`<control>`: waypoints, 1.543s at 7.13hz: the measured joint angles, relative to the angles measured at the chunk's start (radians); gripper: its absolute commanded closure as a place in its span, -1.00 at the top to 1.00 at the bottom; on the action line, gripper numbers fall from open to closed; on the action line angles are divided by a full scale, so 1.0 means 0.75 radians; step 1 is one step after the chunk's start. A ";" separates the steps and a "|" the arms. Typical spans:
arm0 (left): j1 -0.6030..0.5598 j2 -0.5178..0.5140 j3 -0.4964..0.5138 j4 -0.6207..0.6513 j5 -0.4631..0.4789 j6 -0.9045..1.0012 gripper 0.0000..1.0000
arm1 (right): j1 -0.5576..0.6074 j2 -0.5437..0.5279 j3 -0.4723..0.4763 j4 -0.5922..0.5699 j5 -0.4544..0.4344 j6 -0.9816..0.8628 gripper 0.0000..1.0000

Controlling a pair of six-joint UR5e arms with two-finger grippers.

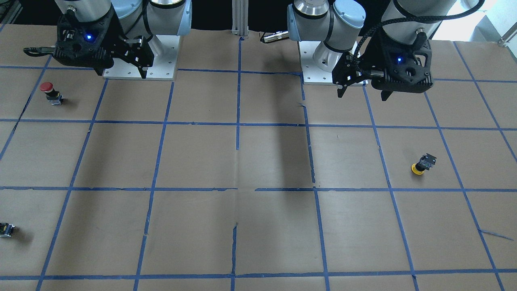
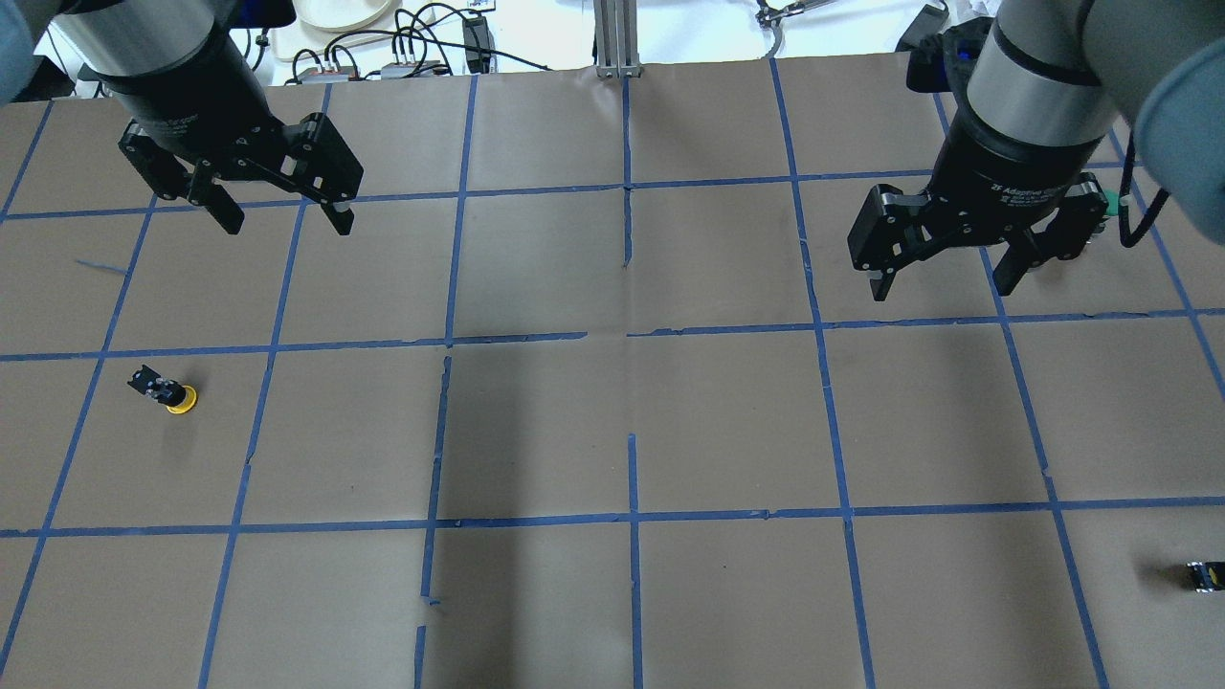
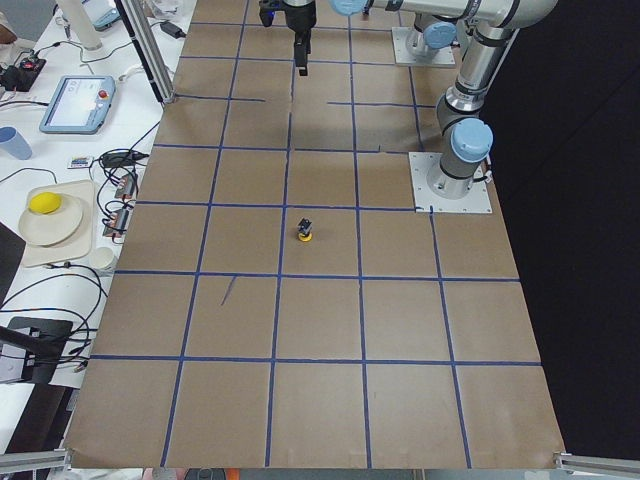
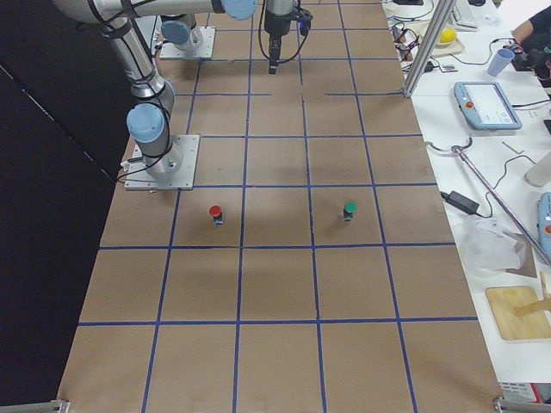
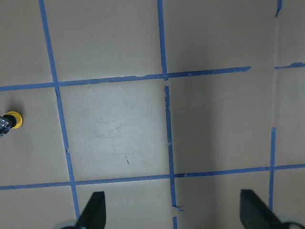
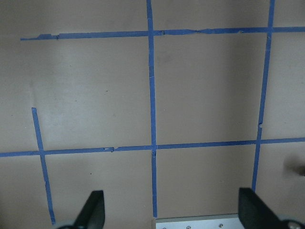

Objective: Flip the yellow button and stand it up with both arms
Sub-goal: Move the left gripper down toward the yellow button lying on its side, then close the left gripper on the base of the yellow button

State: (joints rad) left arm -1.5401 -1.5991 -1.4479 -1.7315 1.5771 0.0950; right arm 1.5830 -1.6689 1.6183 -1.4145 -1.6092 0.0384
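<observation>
Front-facing view: the yellow button (image 1: 420, 165) sits on the counter (image 1: 258, 161), well out from the left gripper (image 1: 363, 93) and untouched. Overhead view: the left gripper and the right gripper (image 2: 943, 285) both hang spread wide and empty, and the button is far across from the right one. Left side view: the cap seems down, with the body up. Left wrist view: the button shows at the edge, off to that gripper's side. Nothing looks done yet. Reaching, grasping, flipping and standing it all remain.
</observation>
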 measured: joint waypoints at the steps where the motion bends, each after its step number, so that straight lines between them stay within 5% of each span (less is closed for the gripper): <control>1: 0.002 0.000 -0.002 0.009 -0.001 0.002 0.98 | 0.000 0.000 0.000 0.001 0.000 0.000 1.00; 4: 0.087 -0.006 -0.014 0.019 0.004 0.117 0.97 | 0.000 0.000 0.000 -0.001 0.001 0.001 1.00; 8: 0.433 -0.030 -0.131 0.047 0.029 0.590 0.97 | 0.001 -0.006 0.000 -0.001 0.001 0.001 1.00; 11: 0.614 -0.081 -0.290 0.322 0.084 0.881 0.98 | 0.002 -0.010 0.003 -0.001 0.003 0.000 1.00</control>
State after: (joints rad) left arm -1.0799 -1.6602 -1.6655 -1.4902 1.6400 0.7561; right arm 1.5845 -1.6763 1.6202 -1.4149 -1.6071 0.0388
